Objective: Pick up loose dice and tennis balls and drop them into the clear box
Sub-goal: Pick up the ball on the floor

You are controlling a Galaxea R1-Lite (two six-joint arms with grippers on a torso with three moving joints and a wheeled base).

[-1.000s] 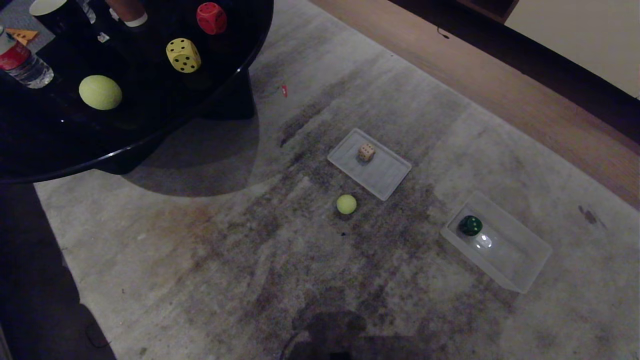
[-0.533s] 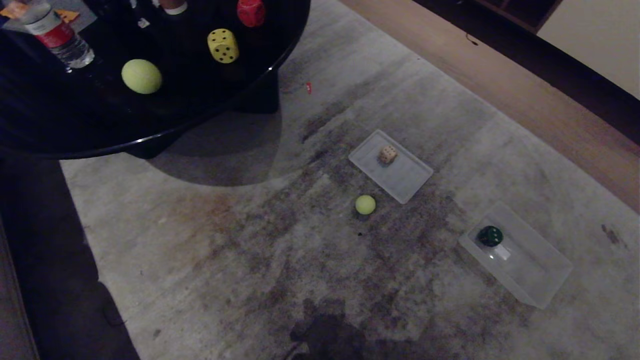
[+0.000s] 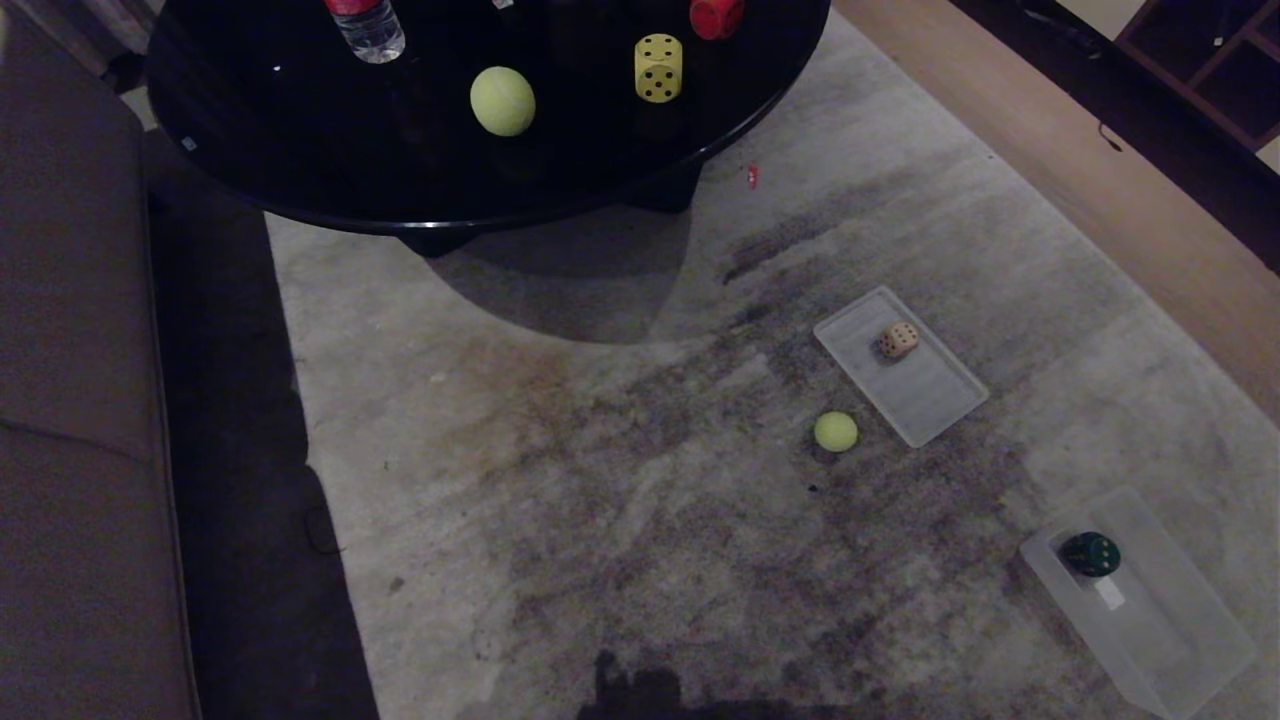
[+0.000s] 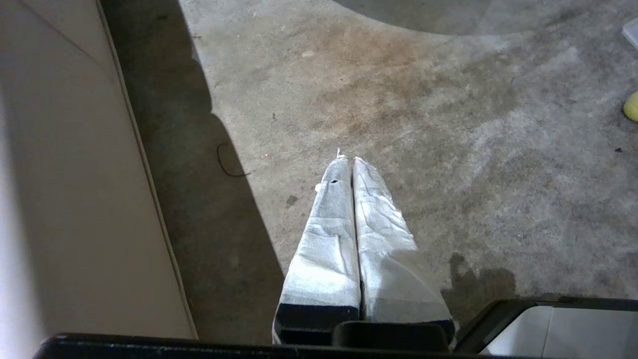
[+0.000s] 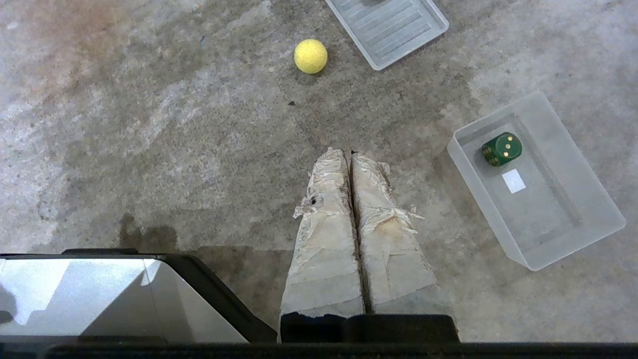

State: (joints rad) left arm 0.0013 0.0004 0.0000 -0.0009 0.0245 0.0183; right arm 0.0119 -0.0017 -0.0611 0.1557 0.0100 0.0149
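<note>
Grey stained carpet (image 3: 620, 480) is spread beneath a black round table (image 3: 300, 150), seen only by the head view, bearing a tennis ball (image 3: 502, 100), yellow die (image 3: 658, 68) and red die (image 3: 716, 16). Only the wrist views show the left gripper (image 4: 347, 158) and right gripper (image 5: 347, 151), both clenched, empty, held above carpet. Beyond the right gripper lie the clear box (image 5: 588, 239) holding the green die (image 5: 501, 149), the ribbed panel (image 3: 930, 395) bearing a tan die (image 3: 898, 340), and a second ball (image 5: 310, 56).

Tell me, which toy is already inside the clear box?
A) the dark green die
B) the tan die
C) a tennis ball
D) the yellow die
A: the dark green die sits inside the clear box on the rug, while the tan die rests on the flat ribbed panel.
</note>
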